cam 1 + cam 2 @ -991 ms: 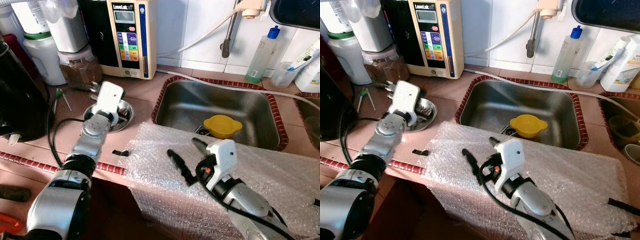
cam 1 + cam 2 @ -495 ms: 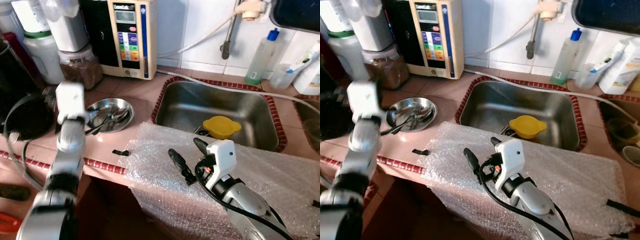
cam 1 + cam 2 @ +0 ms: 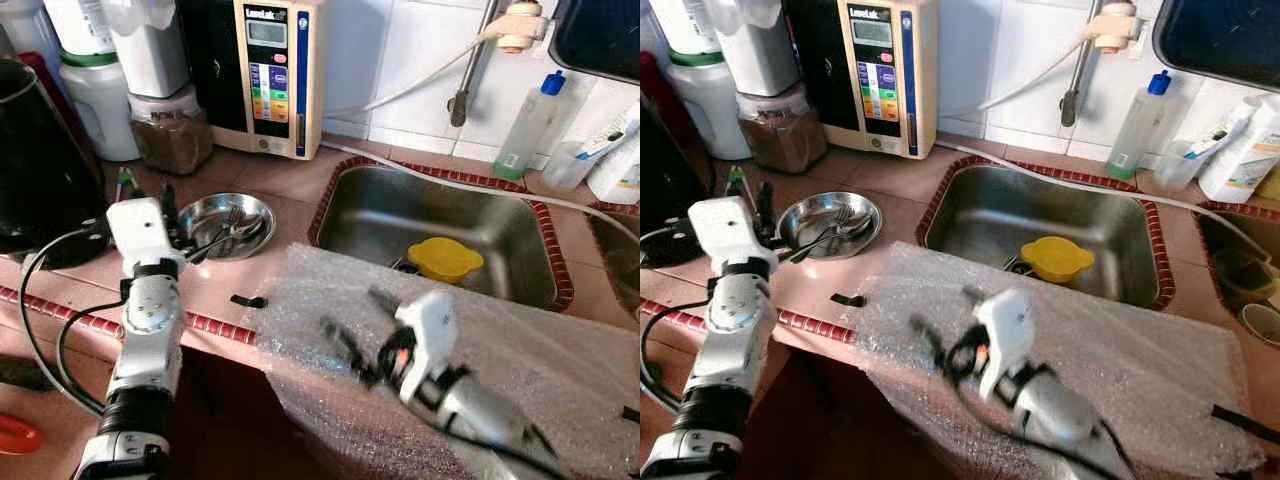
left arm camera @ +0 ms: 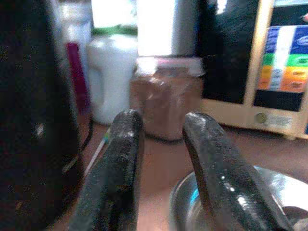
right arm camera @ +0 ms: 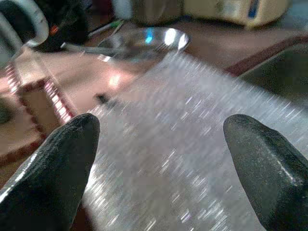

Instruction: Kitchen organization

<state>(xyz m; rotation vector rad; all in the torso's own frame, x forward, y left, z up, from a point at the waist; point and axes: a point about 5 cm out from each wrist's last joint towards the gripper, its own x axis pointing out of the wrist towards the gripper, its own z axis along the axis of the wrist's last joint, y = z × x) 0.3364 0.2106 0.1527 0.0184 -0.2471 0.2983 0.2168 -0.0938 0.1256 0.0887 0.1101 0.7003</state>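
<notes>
Lying flat over the counter edge and part of the sink rim, right under the right gripper [image 5: 159, 159]: a big sheet of bubble wrap [image 3: 1120, 350], most likely spread there to be picked up or folded away. Hovers just above the sheet, black fingers [image 5: 53, 173] spread wide apart, nothing between them. Looks blurry in the head views, so probably on the move. Seems ready to come down and pinch the wrap.

Farther past those fingers, toward the wall: a shiny metal bowl [image 3: 215, 212] with a fork and spoon [image 3: 830, 235] inside, kept together like dishes waiting to be put away. Sits just beside the left gripper [image 4: 161, 159], whose two fingers are close together with only a thin gap, holding nothing. Pointed at a jar of brown stuff [image 4: 166, 98] and a white jug [image 4: 111, 77] near the wall. Just beside that hand on its other side, a big black pot [image 3: 35, 160].

Between the bowl and the wrap, on the bare counter: a small black bit [image 3: 248, 300], too small to tell what.

Down in the sink [image 3: 370, 215], beyond the right hand: a yellow cup [image 3: 443, 258] near the drain. By the wall behind, a clear bottle with a blue cap [image 3: 528, 125].
</notes>
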